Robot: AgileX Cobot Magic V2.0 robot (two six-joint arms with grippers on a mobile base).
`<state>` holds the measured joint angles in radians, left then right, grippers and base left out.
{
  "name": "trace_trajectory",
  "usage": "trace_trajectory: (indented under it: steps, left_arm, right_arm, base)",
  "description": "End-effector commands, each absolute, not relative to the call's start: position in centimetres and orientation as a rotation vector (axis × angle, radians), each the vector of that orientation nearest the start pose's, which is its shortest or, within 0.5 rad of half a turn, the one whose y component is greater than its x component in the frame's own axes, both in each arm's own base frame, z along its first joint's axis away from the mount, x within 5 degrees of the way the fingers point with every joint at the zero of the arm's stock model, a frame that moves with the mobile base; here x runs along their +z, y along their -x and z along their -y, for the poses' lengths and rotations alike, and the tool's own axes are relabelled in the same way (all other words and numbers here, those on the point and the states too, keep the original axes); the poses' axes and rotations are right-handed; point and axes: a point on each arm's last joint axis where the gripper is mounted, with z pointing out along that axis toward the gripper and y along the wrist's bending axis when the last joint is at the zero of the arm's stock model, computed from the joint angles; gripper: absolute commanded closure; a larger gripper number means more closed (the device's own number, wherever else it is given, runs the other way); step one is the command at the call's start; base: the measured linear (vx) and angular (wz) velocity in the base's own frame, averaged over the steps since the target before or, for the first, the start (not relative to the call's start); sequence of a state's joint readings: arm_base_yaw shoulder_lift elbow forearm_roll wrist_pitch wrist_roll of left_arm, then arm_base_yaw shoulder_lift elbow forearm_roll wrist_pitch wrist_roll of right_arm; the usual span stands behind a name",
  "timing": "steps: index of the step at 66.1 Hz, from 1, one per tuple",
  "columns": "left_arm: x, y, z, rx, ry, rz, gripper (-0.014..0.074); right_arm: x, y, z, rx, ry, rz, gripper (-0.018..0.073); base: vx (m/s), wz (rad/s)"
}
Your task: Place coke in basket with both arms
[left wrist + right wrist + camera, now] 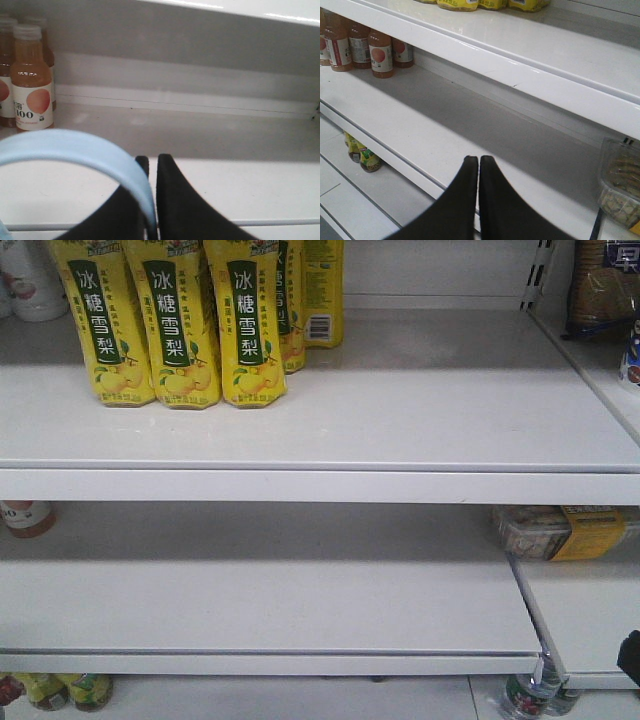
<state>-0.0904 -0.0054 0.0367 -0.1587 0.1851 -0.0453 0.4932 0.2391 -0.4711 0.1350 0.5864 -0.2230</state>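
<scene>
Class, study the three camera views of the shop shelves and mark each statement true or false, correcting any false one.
1. The left claw grips the pale blue basket handle. True.
2. The right claw holds a red coke bottle. False: it is shut on nothing.
3. Yellow pear-drink bottles stand on the upper shelf. True.
4. The peach juice bottles lie on their sides. False: they stand upright.
5. A coke bottle stands beside the yellow bottles. False: none is visible.

White metal store shelving (320,440) fills the front view in three tiers, with a pale back panel (430,270) behind. A perforated upright (541,265) separates an adjoining bay at right. Lighting is even; the middle shelf (260,590) lies partly shadowed.
</scene>
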Motion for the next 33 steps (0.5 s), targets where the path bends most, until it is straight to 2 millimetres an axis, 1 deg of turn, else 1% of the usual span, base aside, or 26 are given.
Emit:
trace_trajectory:
  steps: [1,20,33]
  left_arm:
    - [19.95,-5.57,0.54,-0.148,-0.003,-1.517,0.0603]
    - [20.47,-5.52,0.49,-0.152,0.006,-1.459,0.0603]
    - [20.50,-5.52,0.49,-0.164,0.015,-1.456,0.0603]
  right_arm:
    - [31.70,-4.58,-3.11,0.335,0.563,-1.664,0.0564]
    - [31.70,-4.58,-3.11,0.335,0.563,-1.664,0.0564]
    - [31.70,-4.58,-3.11,0.335,0.563,-1.664,0.0564]
  base:
    - [0.00,0.00]
    - [0.00,0.00]
    - [0.00,0.00]
